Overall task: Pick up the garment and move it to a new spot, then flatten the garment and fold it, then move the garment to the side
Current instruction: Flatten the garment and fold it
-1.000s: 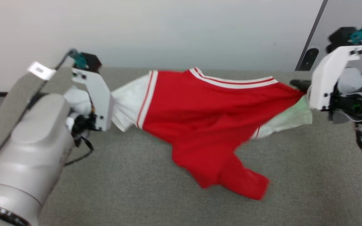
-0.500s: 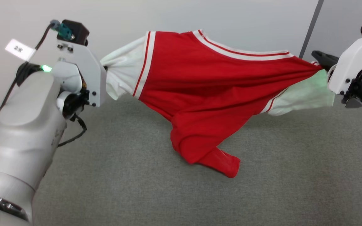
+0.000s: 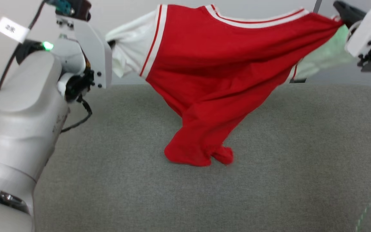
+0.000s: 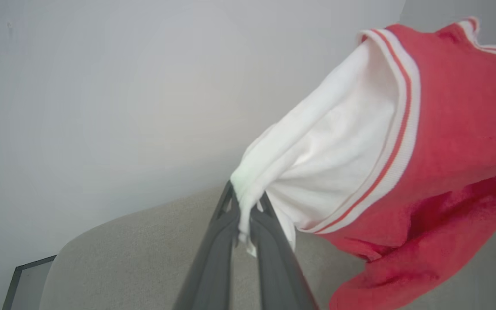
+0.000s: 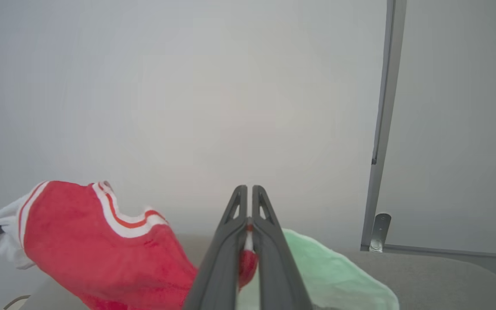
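Observation:
The garment [image 3: 217,64], a red jersey with white-and-red striped trim and white sleeves, hangs stretched between my two grippers above the grey padded surface [image 3: 269,193]. Its lower end rests bunched on that surface. My left gripper [image 3: 109,42] is shut on the white left sleeve; the left wrist view has its fingers [image 4: 246,206] pinching the sleeve of the garment [image 4: 446,129]. My right gripper [image 3: 338,9] is shut on the opposite shoulder. In the right wrist view its fingers [image 5: 246,206] clamp red and white cloth of the garment [image 5: 101,249].
A pale wall rises behind the grey surface. A grey door-frame strip [image 5: 381,129] stands at the back right. My left forearm [image 3: 21,122] fills the lower left of the head view, with a black cable [image 3: 76,122] looping beside it.
Both grippers have risen with the garment. Its trailing red end has been drawn in from the right and now hangs nearly straight down, only its tip bunched on the surface.

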`<state>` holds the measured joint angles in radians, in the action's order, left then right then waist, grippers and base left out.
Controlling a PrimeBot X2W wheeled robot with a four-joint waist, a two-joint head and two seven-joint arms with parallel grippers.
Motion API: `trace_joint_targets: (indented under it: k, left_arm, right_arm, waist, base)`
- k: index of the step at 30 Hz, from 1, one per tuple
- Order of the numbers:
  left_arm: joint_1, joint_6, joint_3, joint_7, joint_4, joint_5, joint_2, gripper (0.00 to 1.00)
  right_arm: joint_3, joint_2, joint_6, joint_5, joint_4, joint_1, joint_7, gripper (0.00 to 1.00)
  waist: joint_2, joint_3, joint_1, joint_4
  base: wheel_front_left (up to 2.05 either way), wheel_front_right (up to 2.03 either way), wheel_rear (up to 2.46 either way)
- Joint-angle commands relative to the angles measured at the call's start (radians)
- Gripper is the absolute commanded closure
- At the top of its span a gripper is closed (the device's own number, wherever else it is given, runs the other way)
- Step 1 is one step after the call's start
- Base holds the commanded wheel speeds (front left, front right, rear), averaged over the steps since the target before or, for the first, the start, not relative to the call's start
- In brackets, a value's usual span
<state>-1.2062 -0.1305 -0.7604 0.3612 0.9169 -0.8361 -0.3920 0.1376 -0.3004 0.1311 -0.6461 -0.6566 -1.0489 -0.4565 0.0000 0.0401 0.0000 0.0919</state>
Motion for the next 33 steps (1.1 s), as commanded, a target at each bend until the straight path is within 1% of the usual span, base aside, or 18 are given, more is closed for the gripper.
trace_joint_targets:
  k: [1, 6, 10, 19, 25, 29, 33]
  left_arm:
    - [-0.022, 0.001, 0.004, -0.012, 0.003, 0.004, 0.000, 1.00]
    - [-0.074, 0.005, 0.013, -0.062, 0.027, 0.013, 0.007, 1.00]
    - [-0.106, 0.008, 0.019, -0.073, 0.059, 0.007, 0.019, 1.00]
    - [-0.141, 0.005, 0.019, -0.108, 0.114, -0.001, 0.035, 1.00]
    - [-0.188, 0.006, 0.015, -0.138, 0.152, 0.012, 0.047, 1.00]
    - [-0.263, 0.019, 0.001, -0.146, 0.175, 0.038, 0.054, 1.00]
    - [-0.346, 0.043, -0.004, -0.169, 0.203, 0.059, 0.070, 1.00]
  right_arm:
    - [-0.008, 0.008, -0.001, 0.012, -0.010, -0.028, 0.013, 1.00]
    - [-0.007, 0.035, -0.001, 0.053, -0.049, -0.106, 0.052, 1.00]
    - [-0.010, 0.050, -0.001, 0.069, -0.091, -0.162, 0.088, 1.00]
    - [-0.005, 0.059, -0.001, 0.086, -0.187, -0.248, 0.143, 1.00]
    - [0.004, 0.074, -0.001, 0.119, -0.244, -0.297, 0.242, 1.00]
    - [0.020, 0.093, -0.001, 0.148, -0.297, -0.357, 0.286, 1.00]
    - [0.028, 0.121, -0.001, 0.173, -0.350, -0.426, 0.355, 1.00]
  waist:
    - [0.0000, -0.003, 0.0000, 0.004]
    - [0.0000, -0.010, 0.0000, 0.010]
    - [0.0000, -0.011, 0.0000, 0.010]
    - [0.0000, -0.033, 0.0000, 0.004]
    - [0.0000, -0.078, 0.0000, 0.010]
    - [0.0000, -0.136, 0.0000, 0.019]
    - [0.0000, -0.185, 0.0000, 0.029]
  base:
    - [0.00, 0.00, 0.00]
    - [0.00, 0.00, 0.00]
    - [0.00, 0.00, 0.00]
    - [0.00, 0.00, 0.00]
    - [0.00, 0.00, 0.00]
    - [0.00, 0.00, 0.00]
    - [0.00, 0.00, 0.00]
